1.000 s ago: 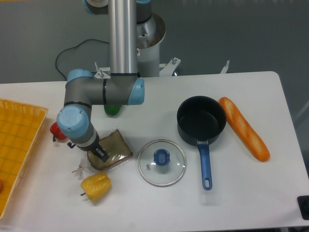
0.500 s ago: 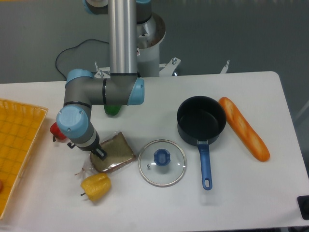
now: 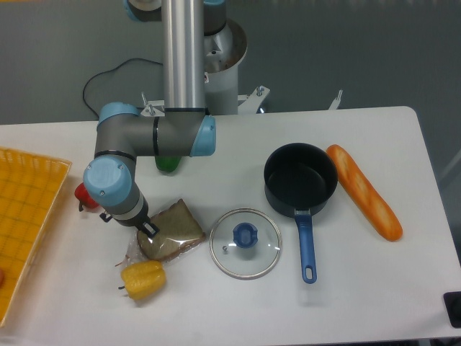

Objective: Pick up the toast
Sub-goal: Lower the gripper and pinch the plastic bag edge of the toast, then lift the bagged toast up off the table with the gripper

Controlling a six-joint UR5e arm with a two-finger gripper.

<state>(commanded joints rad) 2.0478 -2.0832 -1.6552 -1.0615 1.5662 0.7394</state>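
Observation:
The toast [image 3: 173, 232] is a tan-brown slice in crinkly clear wrap, left of centre on the white table [image 3: 360, 288]. It lies about flat on the table. My gripper [image 3: 148, 229] points down from the grey and blue wrist [image 3: 112, 187] and is mostly hidden beneath it. One dark fingertip [image 3: 150, 228] shows at the toast's left edge, pinching it. The wrap trails down-left toward the yellow pepper.
A yellow pepper [image 3: 142, 281] lies just below the toast, and a glass lid with a blue knob [image 3: 245, 244] almost touches its right side. A red item [image 3: 85, 196] and a green one [image 3: 167, 163] peek from behind the arm. A dark pot [image 3: 300, 180], an orange baguette [image 3: 364, 191] and a yellow tray [image 3: 25, 223] are also there.
The toast has shifted slightly right. The glass lid has slid a little to the right.

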